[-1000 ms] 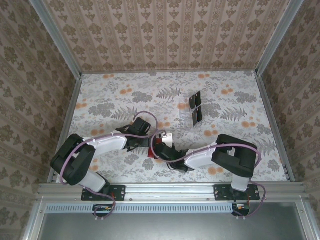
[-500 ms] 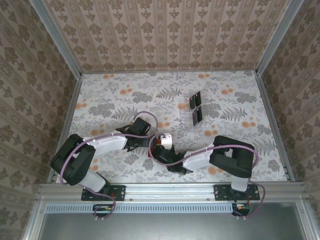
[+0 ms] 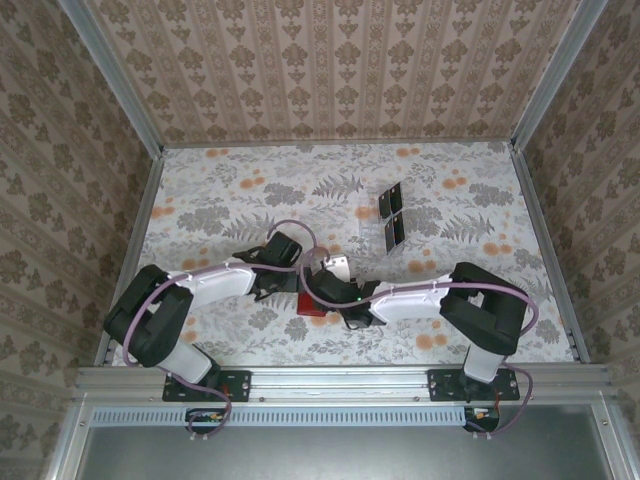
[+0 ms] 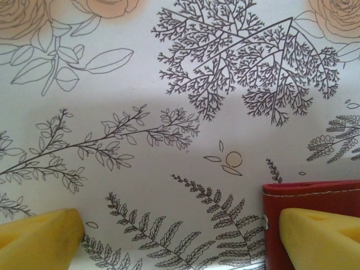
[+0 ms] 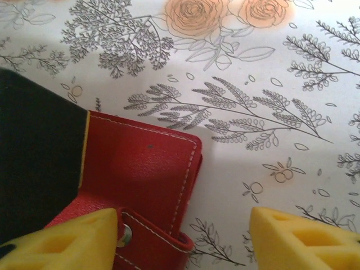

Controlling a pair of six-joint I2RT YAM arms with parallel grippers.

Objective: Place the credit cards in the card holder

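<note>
Seen from above, the right arm is reaching about as far left as a second ago, its right tool (image 3: 319, 289) hanging over the card holder (image 3: 312, 304), with credit cards (image 3: 391, 216) standing well beyond it. At the left wrist, the left tool (image 4: 180, 242) is gaping wide, one finger overlapping the holder's corner. At the right wrist, the jaws are standing apart, loosely straddling the holder, with the dark left tool touching its edge.

One red card holder (image 3: 312, 304) sits at the centre of the top view. Up and to the right of it, one clear rack (image 3: 372, 226) carries four dark credit cards (image 3: 390, 201). There are two arms with one claw each: left claw (image 4: 174, 236) and right claw (image 5: 185, 242).
</note>
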